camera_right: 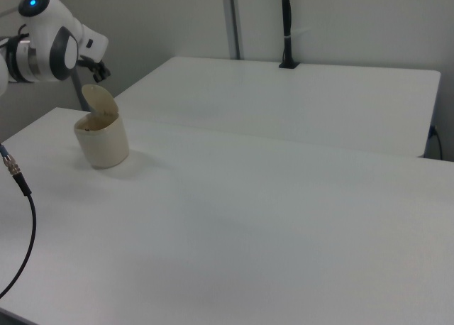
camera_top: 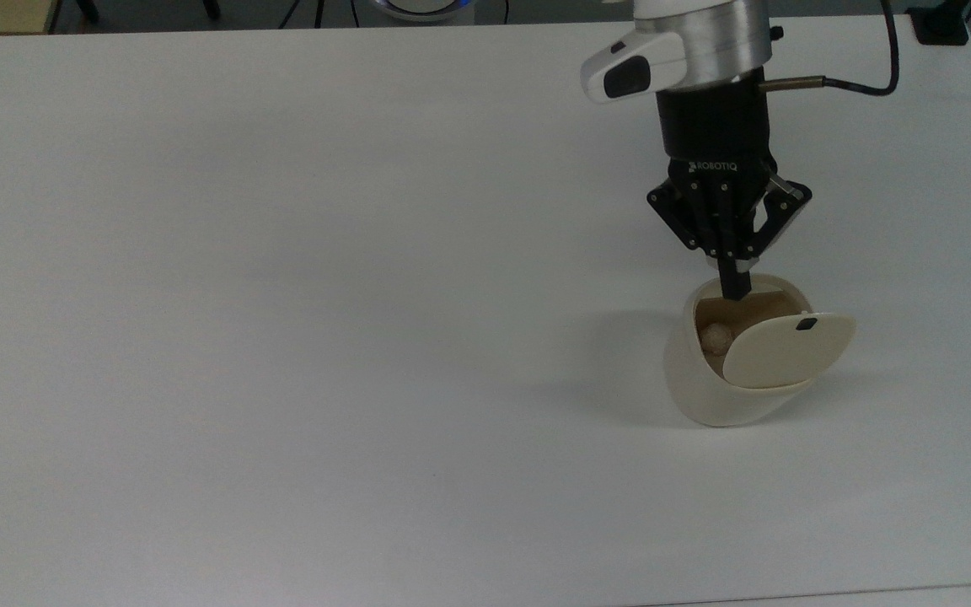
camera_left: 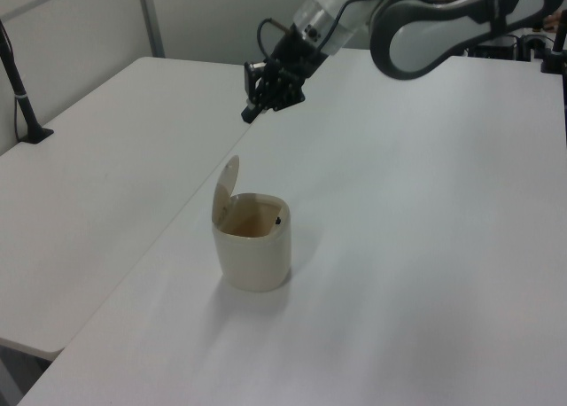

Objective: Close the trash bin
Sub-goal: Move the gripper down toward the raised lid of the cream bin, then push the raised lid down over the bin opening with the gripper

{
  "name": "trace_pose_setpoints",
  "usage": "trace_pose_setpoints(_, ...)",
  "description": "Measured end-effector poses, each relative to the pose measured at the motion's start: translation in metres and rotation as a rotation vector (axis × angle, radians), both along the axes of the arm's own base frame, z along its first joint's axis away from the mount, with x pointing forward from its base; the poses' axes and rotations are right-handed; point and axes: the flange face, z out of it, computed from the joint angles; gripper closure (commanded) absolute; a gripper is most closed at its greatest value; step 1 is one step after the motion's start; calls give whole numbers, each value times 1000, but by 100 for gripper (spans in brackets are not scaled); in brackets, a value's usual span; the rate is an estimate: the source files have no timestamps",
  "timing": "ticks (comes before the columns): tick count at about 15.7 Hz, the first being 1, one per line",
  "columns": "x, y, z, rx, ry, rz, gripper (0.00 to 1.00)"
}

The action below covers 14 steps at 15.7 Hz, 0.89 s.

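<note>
The trash bin is a cream-white tapered pot standing at the top view's right, with its lid swung open and tilted up. A small black tab marks the lid, and a pale crumpled ball lies in the tan interior. My gripper is shut with nothing in it, and in the top view its tip overlaps the bin's far rim. In the left view the gripper hangs above and beyond the bin, apart from the upright lid. The right view has the bin at its left.
The white table spreads wide to the top view's left of the bin. A second table adjoins it on the left view's left, with a black clamped post. A black clamp sits at the top view's upper right corner.
</note>
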Motion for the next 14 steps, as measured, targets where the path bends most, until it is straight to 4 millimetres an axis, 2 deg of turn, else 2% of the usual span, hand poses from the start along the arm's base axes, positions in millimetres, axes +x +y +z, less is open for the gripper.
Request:
trace_pose_setpoints(7,-4,49,-22,88,-29,-20,100)
trace_pose_setpoints(14,4,49,-42,90,-40,-34,100)
